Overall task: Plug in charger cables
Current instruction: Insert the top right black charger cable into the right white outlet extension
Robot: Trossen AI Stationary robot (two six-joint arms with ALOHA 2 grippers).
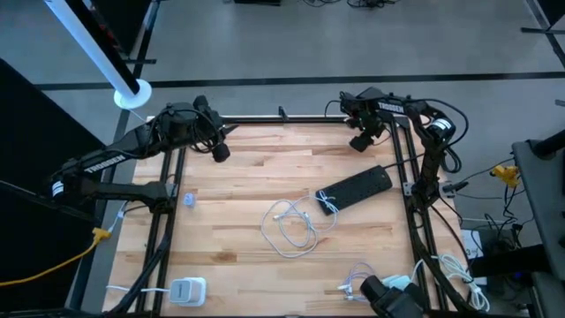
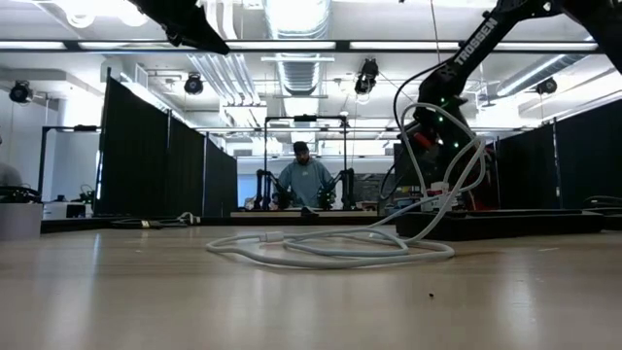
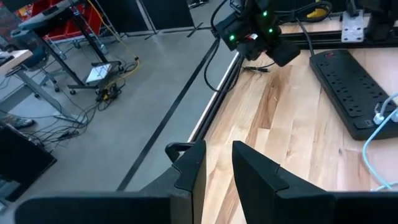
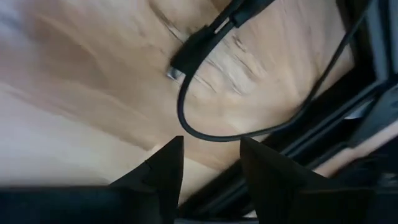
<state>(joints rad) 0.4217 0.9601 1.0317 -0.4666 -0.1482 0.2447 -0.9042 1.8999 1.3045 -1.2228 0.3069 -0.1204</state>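
Here, the left claw (image 1: 221, 152) hangs over the far left part of the wooden desk (image 1: 256, 177), its fingers (image 3: 189, 171) parted by a narrow gap and holding nothing. The right claw (image 1: 360, 141) hovers near the far right corner, its fingers (image 4: 163, 165) likewise apart and empty; just beyond them a black cable (image 4: 205, 118) with a small metal plug tip curves over the wood. Near the middle of the desk lies a white charger cable (image 1: 291, 228) in loose loops, one end reaching the black power strip (image 1: 355, 188) that sits aslant toward the right side; from the left wrist camera a white plug (image 3: 378, 116) sits on the strip's edge. Another pale cable (image 1: 357, 281) is coiled at the near right edge, and a white charger block (image 1: 187, 290) rests at the near left edge. In the low view, a person (image 2: 304, 180) stands at another bench in the room behind.
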